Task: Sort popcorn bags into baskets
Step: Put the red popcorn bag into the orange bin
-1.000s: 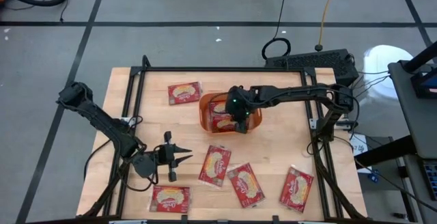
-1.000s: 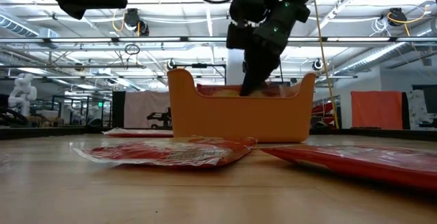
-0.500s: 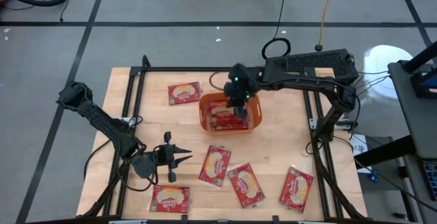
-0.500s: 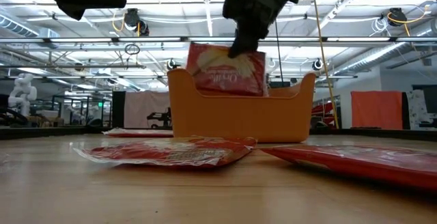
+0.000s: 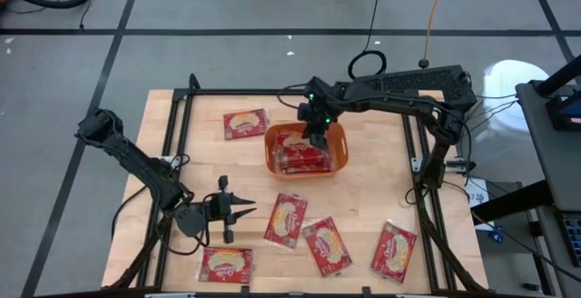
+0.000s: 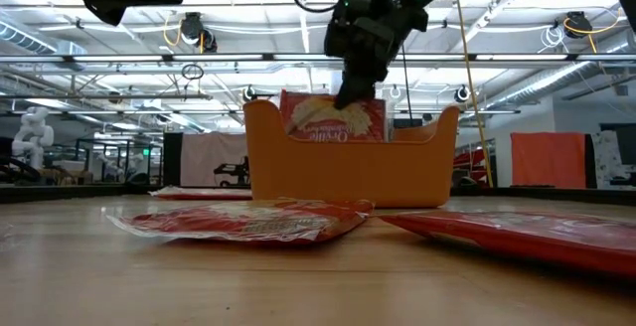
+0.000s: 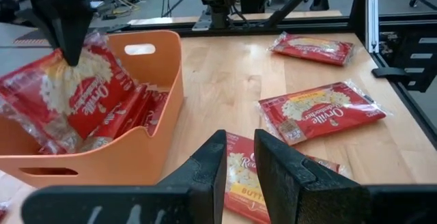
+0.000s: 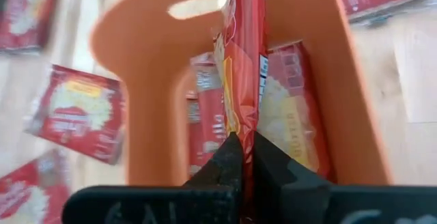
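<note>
Since a second ago the right gripper (image 5: 314, 136) has pulled up out of the bin (image 5: 338, 140) with a bag (image 6: 335, 118) pinched in it, then dipped back a bit from its highest point, so the bag now hangs half inside the bin.

From above: the right arm reaches across the far side of the table and sits over the bin's far wall. Looks like it's re-seating a bag so it stacks with the ones already inside, though that's my guess. Five more bags lie flat on the table: one (image 5: 245, 123) just left of the bin and four along the near edge (image 5: 286, 218), (image 5: 327, 244), (image 5: 394, 250), (image 5: 226, 264). The left gripper (image 5: 243, 212) waits near the front left, between two of those, holding nothing.

Table-level view: the bag dangles upright, lower half behind the bin wall (image 6: 348, 172), top edge clamped by the fingers. Its top is only a little above the rim.

Left wrist cam: its own fingers (image 7: 205, 171) stand a little apart with nothing between them. Beyond, the hanging bag (image 7: 65, 94) leans over the packed ones, close to the bin's wall, so it could catch there going down.

Right wrist cam: fingers (image 8: 229, 157) closed tight on the bag's edge (image 8: 244, 60), seen edge-on. Bags fill both sides below it, so the open slot is narrow.
</note>
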{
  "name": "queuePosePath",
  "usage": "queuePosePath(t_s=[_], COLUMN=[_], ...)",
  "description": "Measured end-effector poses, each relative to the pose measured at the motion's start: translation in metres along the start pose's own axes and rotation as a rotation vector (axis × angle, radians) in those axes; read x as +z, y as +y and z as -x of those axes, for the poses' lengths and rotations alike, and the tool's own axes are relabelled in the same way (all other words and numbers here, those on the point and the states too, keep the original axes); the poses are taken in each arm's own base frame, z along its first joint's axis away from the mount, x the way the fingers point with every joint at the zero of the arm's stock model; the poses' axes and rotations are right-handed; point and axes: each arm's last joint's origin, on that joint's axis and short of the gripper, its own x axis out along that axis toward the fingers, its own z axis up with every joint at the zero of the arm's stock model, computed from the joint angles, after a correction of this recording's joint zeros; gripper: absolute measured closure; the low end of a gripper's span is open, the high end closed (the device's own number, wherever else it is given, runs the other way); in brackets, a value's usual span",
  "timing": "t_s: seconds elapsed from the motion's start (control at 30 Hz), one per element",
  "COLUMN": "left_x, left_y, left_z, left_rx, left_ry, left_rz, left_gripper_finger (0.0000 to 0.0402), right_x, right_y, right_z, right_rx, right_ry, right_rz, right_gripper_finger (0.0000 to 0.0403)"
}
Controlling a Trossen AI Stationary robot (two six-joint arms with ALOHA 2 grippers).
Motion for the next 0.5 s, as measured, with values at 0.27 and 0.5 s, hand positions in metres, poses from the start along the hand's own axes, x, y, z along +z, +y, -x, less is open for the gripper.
queuePosePath(t_s=[0.27,0.5], left_x=[-0.001,-0.001], left_y=[-0.002,-0.002], left_z=[0.0,0.0], left_rx=[-0.052,-0.052], left_ry=[0.016,0.017], left_rz=[0.0,0.017], left_gripper_finger=[0.0321,0.0321], right_x=[0.006,0.01], right_y=[0.0,0.003], right_z=[-0.004,-0.004], right_rx=[-0.15,-0.213], right_ry=[-0.011,-0.037], right_rz=[0.105,0.129], right_gripper_finger=[0.0347,0.0267])
